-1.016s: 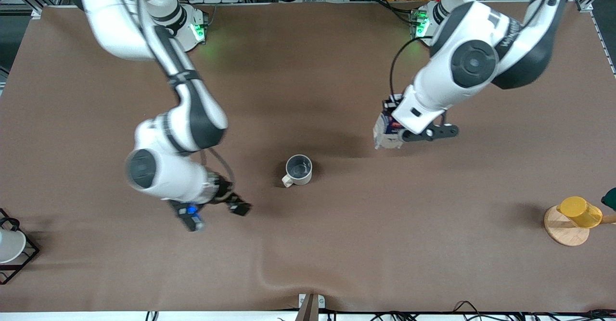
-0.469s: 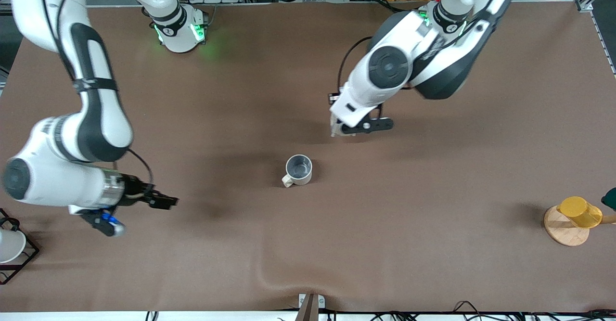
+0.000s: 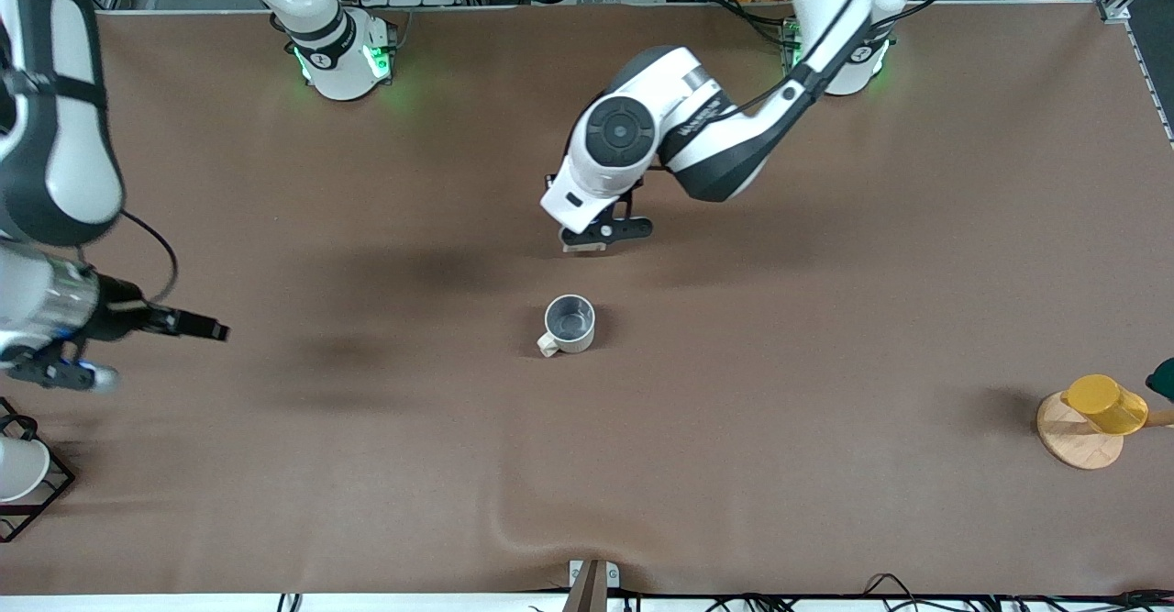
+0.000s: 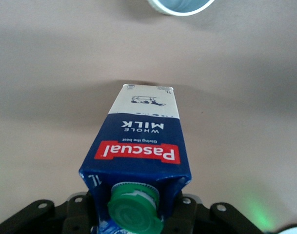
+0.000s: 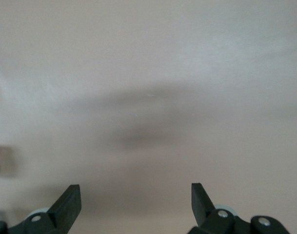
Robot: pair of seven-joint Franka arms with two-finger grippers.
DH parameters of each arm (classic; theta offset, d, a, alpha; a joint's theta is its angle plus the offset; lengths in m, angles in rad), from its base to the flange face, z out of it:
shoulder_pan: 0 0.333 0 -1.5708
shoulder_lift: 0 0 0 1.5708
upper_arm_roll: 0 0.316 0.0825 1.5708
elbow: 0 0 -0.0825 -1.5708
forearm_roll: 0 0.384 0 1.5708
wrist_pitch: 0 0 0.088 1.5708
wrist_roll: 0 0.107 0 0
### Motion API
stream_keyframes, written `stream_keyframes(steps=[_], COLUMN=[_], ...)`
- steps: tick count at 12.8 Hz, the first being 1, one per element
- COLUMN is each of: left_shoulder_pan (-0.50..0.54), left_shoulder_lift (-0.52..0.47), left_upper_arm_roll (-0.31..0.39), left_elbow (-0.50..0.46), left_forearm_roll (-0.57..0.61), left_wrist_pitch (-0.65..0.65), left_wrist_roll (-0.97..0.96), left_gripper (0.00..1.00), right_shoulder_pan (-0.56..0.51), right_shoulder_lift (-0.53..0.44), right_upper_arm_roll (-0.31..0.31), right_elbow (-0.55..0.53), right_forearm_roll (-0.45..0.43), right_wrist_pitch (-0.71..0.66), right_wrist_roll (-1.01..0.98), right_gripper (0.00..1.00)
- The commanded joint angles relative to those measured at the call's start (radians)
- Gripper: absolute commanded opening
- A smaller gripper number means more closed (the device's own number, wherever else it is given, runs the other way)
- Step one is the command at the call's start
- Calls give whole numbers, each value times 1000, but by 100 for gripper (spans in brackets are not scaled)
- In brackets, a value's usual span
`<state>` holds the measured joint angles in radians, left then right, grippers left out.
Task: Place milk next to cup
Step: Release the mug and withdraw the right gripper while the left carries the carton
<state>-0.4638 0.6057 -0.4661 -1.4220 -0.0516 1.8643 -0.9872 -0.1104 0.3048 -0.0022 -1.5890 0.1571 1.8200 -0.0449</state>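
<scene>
The milk (image 4: 143, 146) is a dark-blue carton with a green cap, white sides and a red label. My left gripper (image 4: 136, 217) is shut on its top. In the front view the left gripper (image 3: 596, 231) hides most of the carton, and only a pale corner (image 3: 578, 247) shows. The carton hangs low over bare table, a short way from the cup. The cup (image 3: 569, 323) is a beige mug with a grey inside, upright mid-table. Its rim shows in the left wrist view (image 4: 180, 4). My right gripper (image 3: 209, 328) is open and empty over bare table at the right arm's end (image 5: 136, 195).
A yellow cup on a wooden stand (image 3: 1096, 415) is at the left arm's end. A white cup in a black wire rack (image 3: 18, 470) is at the right arm's end. The brown table cover has a ridge (image 3: 514, 520) near the front edge.
My left arm has carried the milk toward the right arm's end, closer to the cup. My right arm has swung away from the cup toward its own end of the table.
</scene>
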Motion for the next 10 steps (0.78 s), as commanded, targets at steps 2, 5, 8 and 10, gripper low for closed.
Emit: stream_keyframes(steps=[2,5,8,10], left_shoulder_pan=[-180,-177,-176,-177], left_shoulder_lift=[75,74,78,92], left_upper_arm_roll=[197,207,210,216], left_elbow=[124,121,117,120], left_forearm_roll=[16,19,27,29], left_wrist_pitch=[-14,-28,-30,-20], left_wrist_roll=[-5,18,44,45], left_gripper=[54,54,54,54], right_shoulder_pan=[-23,-18,-17,-18], right_shoulder_lift=[-176,-233,-262,-262], right_upper_arm_roll=[28,27,31,30], right_elbow=[-74,-63,-42,-7], right_forearm_roll=[-125,-142,-143,-136], right_wrist_pitch=[-47,-100,-166,-232], right_wrist_roll=[-56,-114,-133,-116], right_gripper=[100,100,100,100])
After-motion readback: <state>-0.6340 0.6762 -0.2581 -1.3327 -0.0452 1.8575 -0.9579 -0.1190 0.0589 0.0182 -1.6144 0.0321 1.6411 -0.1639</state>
